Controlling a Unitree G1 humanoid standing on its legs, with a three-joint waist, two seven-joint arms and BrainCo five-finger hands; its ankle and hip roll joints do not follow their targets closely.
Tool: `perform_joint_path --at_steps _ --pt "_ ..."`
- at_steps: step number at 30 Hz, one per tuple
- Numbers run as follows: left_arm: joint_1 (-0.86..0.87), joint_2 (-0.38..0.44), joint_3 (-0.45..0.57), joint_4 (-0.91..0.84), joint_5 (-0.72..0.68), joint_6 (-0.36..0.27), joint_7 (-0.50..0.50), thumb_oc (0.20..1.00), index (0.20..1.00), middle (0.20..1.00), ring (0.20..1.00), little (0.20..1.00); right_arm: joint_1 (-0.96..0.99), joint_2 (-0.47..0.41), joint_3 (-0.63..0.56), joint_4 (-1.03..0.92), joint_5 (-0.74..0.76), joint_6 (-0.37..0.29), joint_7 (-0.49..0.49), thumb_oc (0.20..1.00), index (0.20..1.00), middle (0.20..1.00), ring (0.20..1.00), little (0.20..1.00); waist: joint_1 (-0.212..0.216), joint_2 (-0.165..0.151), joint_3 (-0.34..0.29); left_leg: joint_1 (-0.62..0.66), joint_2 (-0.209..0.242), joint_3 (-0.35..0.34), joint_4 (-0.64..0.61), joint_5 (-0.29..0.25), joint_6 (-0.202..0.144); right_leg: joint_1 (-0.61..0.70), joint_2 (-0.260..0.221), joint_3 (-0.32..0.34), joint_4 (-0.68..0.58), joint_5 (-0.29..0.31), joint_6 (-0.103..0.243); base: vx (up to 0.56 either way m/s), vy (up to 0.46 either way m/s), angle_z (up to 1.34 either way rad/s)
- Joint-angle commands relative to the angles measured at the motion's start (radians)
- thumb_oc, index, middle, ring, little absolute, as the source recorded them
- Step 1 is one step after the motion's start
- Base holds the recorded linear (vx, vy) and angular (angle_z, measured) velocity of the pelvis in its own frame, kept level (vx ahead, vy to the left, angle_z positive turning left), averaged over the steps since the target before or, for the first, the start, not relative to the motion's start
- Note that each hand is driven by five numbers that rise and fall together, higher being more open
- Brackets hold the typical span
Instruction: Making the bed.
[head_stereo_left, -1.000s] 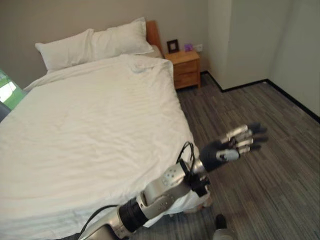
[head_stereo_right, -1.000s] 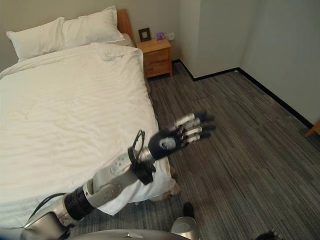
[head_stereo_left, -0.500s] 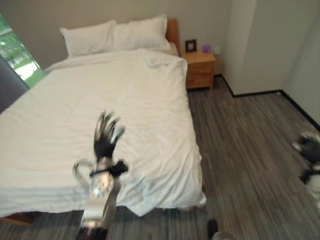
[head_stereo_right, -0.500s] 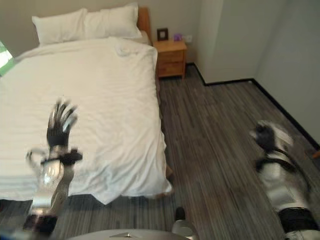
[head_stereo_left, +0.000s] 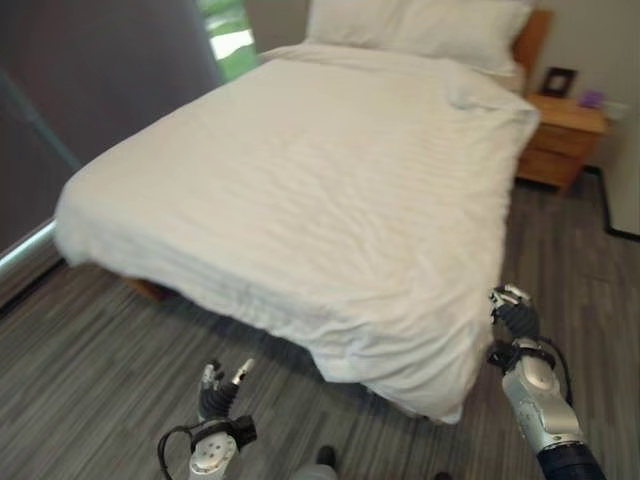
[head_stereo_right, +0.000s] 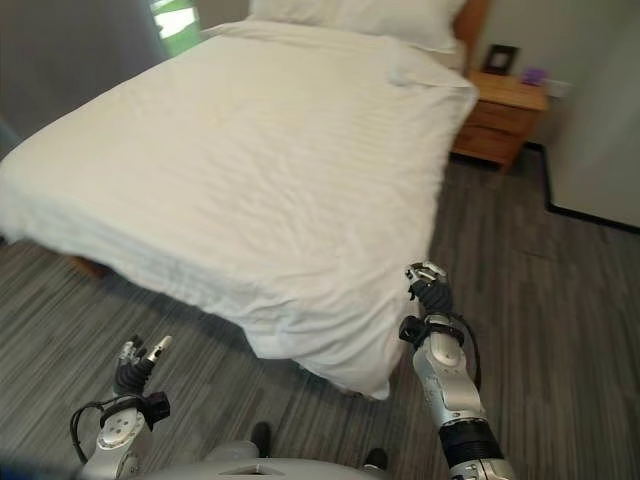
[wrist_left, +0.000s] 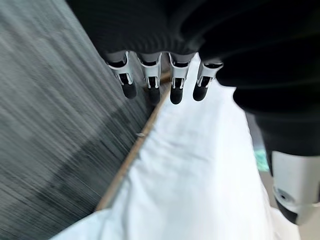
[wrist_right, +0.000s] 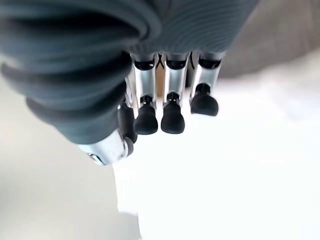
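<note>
The bed's white duvet (head_stereo_left: 330, 180) lies spread over the mattress with soft wrinkles, and its near corner (head_stereo_left: 420, 380) hangs down toward the floor. Two white pillows (head_stereo_left: 420, 20) sit at the headboard end. My left hand (head_stereo_left: 218, 395) is low over the floor in front of the bed's foot, open with its fingers (wrist_left: 150, 85) pointing at the bed and holding nothing. My right hand (head_stereo_left: 515, 320) is raised just right of the hanging corner, at the edge of the cloth, its fingers (wrist_right: 172, 115) closed.
A wooden nightstand (head_stereo_left: 565, 140) with a small picture frame (head_stereo_left: 557, 80) stands right of the headboard. A dark curtain (head_stereo_left: 90, 90) and a bright window strip (head_stereo_left: 228, 35) run along the bed's left side. Grey plank floor (head_stereo_left: 100, 380) surrounds the foot of the bed.
The whole picture has shifted, so the bed is now seen from its foot corner. My left hand has dropped from over the duvet to near the floor, and my right hand now stands beside the hanging corner.
</note>
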Motion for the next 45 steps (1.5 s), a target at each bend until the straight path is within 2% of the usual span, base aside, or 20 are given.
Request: perform_joint_path --at_steps 1,3,7,11,14,16,17,18,19,21,22,27,30,31,32,34,38,39,44,45 --pt "-0.042 0.04 -0.008 0.025 -0.03 -0.006 -0.073 1.0 1.0 1.0 1.0 1.0 -0.064 -0.029 -0.021 -0.023 0.147 -0.094 0.073 0.2 0.2 0.2 0.2 0.2 0.028 -0.02 -0.003 -0.009 0.022 -0.026 0.006 -0.052 -0.018 0.053 -0.058 -0.047 0.013 -0.077 0.049 0.0 -0.004 0.39" --pt "-0.018 0.036 -0.017 0.066 -0.036 0.008 -0.118 1.0 1.0 1.0 1.0 1.0 -0.082 -0.014 0.015 -0.048 0.216 -0.1 0.134 0.2 0.2 0.2 0.2 0.2 0.063 -0.014 -0.003 -0.026 0.016 -0.05 0.006 -0.042 -0.018 0.06 -0.057 -0.069 0.013 -0.079 0.047 0.02 0.002 0.38" --pt "-0.003 0.026 -0.047 0.12 -0.059 0.017 -0.164 1.0 1.0 1.0 1.0 1.0 -0.156 0.018 0.038 -0.037 0.304 -0.121 0.152 0.2 0.2 0.2 0.2 0.2 0.094 0.01 0.004 -0.058 0.009 -0.082 0.006 -0.022 -0.026 0.054 -0.056 -0.096 0.013 -0.085 0.043 0.01 0.019 0.18" --pt "-0.018 0.031 -0.077 0.138 -0.075 0.014 -0.181 1.0 1.0 1.0 1.0 1.0 -0.23 0.038 0.039 0.032 0.33 -0.134 0.136 0.2 0.2 0.2 0.2 0.2 0.103 0.036 0.027 -0.093 0.009 -0.096 0.006 -0.004 -0.036 0.03 -0.055 -0.106 0.013 -0.083 0.039 -0.07 -0.005 0.29" --pt "-0.061 0.025 -0.137 0.169 -0.149 -0.012 -0.177 1.0 1.0 1.0 1.0 1.0 -0.398 0.105 0.097 0.291 0.374 -0.133 0.098 0.2 0.2 0.2 0.2 0.2 0.074 0.082 0.078 -0.12 0.021 -0.048 0.006 0.014 -0.045 -0.029 -0.061 -0.053 0.013 -0.074 0.032 -0.13 0.002 -0.11" --pt "-0.068 0.014 -0.148 0.219 -0.171 -0.023 -0.183 1.0 1.0 1.0 1.0 1.0 -0.462 0.116 0.123 0.49 0.318 -0.075 0.091 0.2 0.2 0.2 0.2 0.2 0.044 0.099 0.098 -0.117 0.027 0.004 0.006 0.014 -0.049 -0.056 -0.061 -0.002 0.013 -0.075 0.029 -0.06 0.03 -0.52" --pt "-0.07 0.014 -0.147 0.22 -0.172 -0.024 -0.183 1.0 1.0 1.0 1.0 1.0 -0.465 0.115 0.122 0.492 0.318 -0.076 0.093 0.2 0.2 0.2 0.2 0.2 0.045 0.098 0.098 -0.121 0.027 0.005 0.006 0.018 -0.048 -0.061 -0.062 0.0 0.013 -0.071 0.029 -0.03 0.039 -0.5" --pt "-0.08 -0.018 -0.145 0.318 -0.208 -0.018 -0.198 1.0 1.0 1.0 1.0 1.0 -0.459 0.136 0.106 0.697 0.23 -0.007 0.092 0.2 0.2 0.2 0.2 0.2 0.015 0.116 0.107 -0.116 0.032 0.045 0.006 0.016 -0.048 -0.084 -0.062 0.041 0.013 -0.073 0.025 -0.02 0.027 -0.44" --pt "-0.089 -0.037 -0.142 0.371 -0.239 -0.012 -0.21 1.0 1.0 1.0 1.0 1.0 -0.449 0.132 0.09 0.777 0.176 0.02 0.091 0.2 0.2 0.2 0.2 0.2 0.003 0.125 0.107 -0.114 0.034 0.055 0.006 0.015 -0.049 -0.09 -0.063 0.05 0.013 -0.074 0.024 0.01 0.016 -0.57" --pt "-0.105 -0.052 -0.148 0.417 -0.261 -0.004 -0.223 1.0 1.0 1.0 1.0 1.0 -0.432 0.131 0.067 0.842 0.134 0.046 0.093 0.2 0.2 0.2 0.2 0.2 -0.013 0.135 0.109 -0.114 0.036 0.062 0.006 0.015 -0.05 -0.096 -0.063 0.057 0.013 -0.076 0.024 0.02 0.004 -0.56" --pt "-0.123 -0.057 -0.167 0.46 -0.253 -0.002 -0.244 1.0 1.0 1.0 1.0 1.0 -0.409 0.098 0.012 0.905 0.117 0.068 0.102 0.2 0.2 0.2 0.2 0.2 -0.045 0.154 0.106 -0.116 0.036 0.07 0.006 0.016 -0.053 -0.104 -0.07 0.064 0.013 -0.079 0.025 0.02 0.025 -0.46" --pt "-0.136 -0.057 -0.185 0.467 -0.237 0.003 -0.263 1.0 1.0 1.0 1.0 1.0 -0.303 -0.044 -0.189 0.962 0.213 0.057 0.091 0.2 0.2 0.2 0.2 0.2 -0.131 0.181 0.113 -0.105 0.029 0.091 0.006 -0.005 -0.055 -0.115 -0.086 0.08 0.013 -0.086 0.035 0.02 0.016 -0.03" --pt "-0.14 -0.066 -0.173 0.444 -0.247 0.003 -0.248 1.0 1.0 1.0 1.0 1.0 -0.206 -0.096 -0.29 0.969 0.266 0.048 0.079 0.2 0.2 0.2 0.2 0.2 -0.185 0.177 0.113 -0.096 0.026 0.113 0.006 -0.016 -0.045 -0.128 -0.087 0.103 0.013 -0.082 0.039 0.0 0.031 -0.26" --pt "-0.14 -0.066 -0.173 0.443 -0.247 0.003 -0.248 1.0 1.0 1.0 1.0 1.0 -0.206 -0.096 -0.29 0.969 0.266 0.048 0.079 0.2 0.2 0.2 0.2 0.2 -0.184 0.177 0.112 -0.098 0.026 0.114 0.006 -0.016 -0.045 -0.129 -0.087 0.104 0.013 -0.082 0.039 0.04 -0.019 -0.47" --pt "-0.143 -0.068 -0.152 0.415 -0.26 0.003 -0.234 1.0 1.0 1.0 1.0 1.0 -0.116 -0.134 -0.356 0.981 0.279 0.053 0.076 0.2 0.2 0.2 0.2 0.2 -0.232 0.151 0.104 -0.083 0.03 0.133 0.006 -0.03 -0.039 -0.133 -0.082 0.124 0.013 -0.076 0.042 0.03 -0.026 -0.43" --pt "-0.141 -0.067 -0.154 0.413 -0.26 0.005 -0.233 1.0 1.0 1.0 1.0 1.0 -0.113 -0.135 -0.357 0.981 0.279 0.053 0.078 0.2 0.2 0.2 0.2 0.2 -0.229 0.151 0.102 -0.082 0.03 0.135 0.006 -0.03 -0.038 -0.133 -0.083 0.125 0.013 -0.076 0.043 0.03 -0.028 -0.33" --pt "-0.137 -0.054 -0.117 0.303 -0.257 -0.003 -0.205 1.0 1.0 1.0 1.0 1.0 -0.008 -0.158 -0.375 0.911 0.226 0.046 0.087 0.2 0.2 0.2 0.2 0.2 -0.267 0.092 0.076 -0.054 0.033 0.147 0.006 -0.043 -0.025 -0.126 -0.076 0.149 0.013 -0.062 0.047 0.02 -0.022 -0.3" --pt "-0.133 -0.047 -0.111 0.26 -0.25 -0.003 -0.199 1.0 1.0 1.0 1.0 1.0 0.008 -0.157 -0.366 0.868 0.202 0.042 0.087 1.0 1.0 1.0 1.0 1.0 -0.27 0.078 0.072 -0.047 0.031 0.149 0.006 -0.045 -0.022 -0.122 -0.077 0.153 0.013 -0.059 0.048 -0.01 0.023 -0.12" --pt "-0.132 -0.02 -0.122 0.15 -0.23 -0.001 -0.198 1.0 1.0 1.0 1.0 1.0 0.077 -0.11 -0.289 0.566 0.115 0.003 0.077 1.0 1.0 1.0 1.0 1.0 -0.281 0.032 0.072 -0.027 0.031 0.154 0.006 -0.05 -0.015 -0.12 -0.069 0.174 0.013 -0.044 0.053 -0.05 0.028 -0.09" --pt "-0.147 -0.01 -0.137 0.136 -0.23 0.003 -0.196 1.0 1.0 1.0 1.0 1.0 0.103 -0.084 -0.251 0.413 0.086 -0.01 0.064 1.0 1.0 1.0 1.0 1.0 -0.288 0.005 0.09 -0.031 0.033 0.161 0.006 -0.046 -0.012 -0.14 -0.061 0.189 0.013 -0.03 0.055 -0.17 -0.027 -0.2"
